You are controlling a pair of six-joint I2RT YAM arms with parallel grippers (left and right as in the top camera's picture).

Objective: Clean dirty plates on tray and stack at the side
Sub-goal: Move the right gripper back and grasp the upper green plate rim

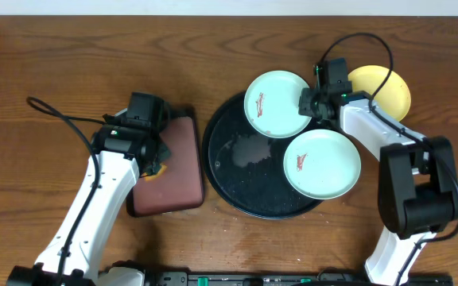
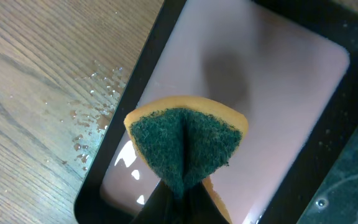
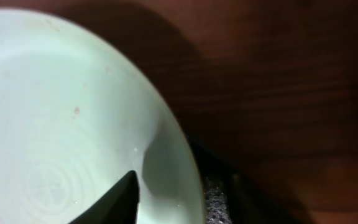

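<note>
1. Nearest you on your left, the left gripper (image 1: 154, 156) hangs over the maroon tray (image 1: 177, 179), which lies on the table (image 1: 38, 63) just left of the black tray (image 1: 221, 171)
2. Your left wrist view shows this gripper (image 2: 176, 208) pressed together on a sponge (image 2: 185, 146); it is folded, with the green scrub face out and the orange edge behind
3. Water drops (image 2: 95, 112) sit on the wood just beside the maroon tray's black rim
4. On your right, the near mint plate (image 1: 328, 171) lies on the black tray's right part and overhangs its rim; it has a reddish smear left of its centre, and no gripper touches it
5. The black tray has a wet sheen near its middle
6. Further back, the far mint plate (image 1: 281, 115) rests on the tray's rear part and reaches over the rim, with its smear on the left half
7. The right gripper (image 1: 307, 103) is at this plate's right edge; in your right wrist view one dark fingertip (image 3: 114, 199) lies over the plate's inner face (image 3: 55, 124), and you cannot tell whether the gripper has pinched the rim
8. Farthest right, the yellow plate (image 1: 388, 87) sits on the table off the tray, partly hidden by the right arm
</note>
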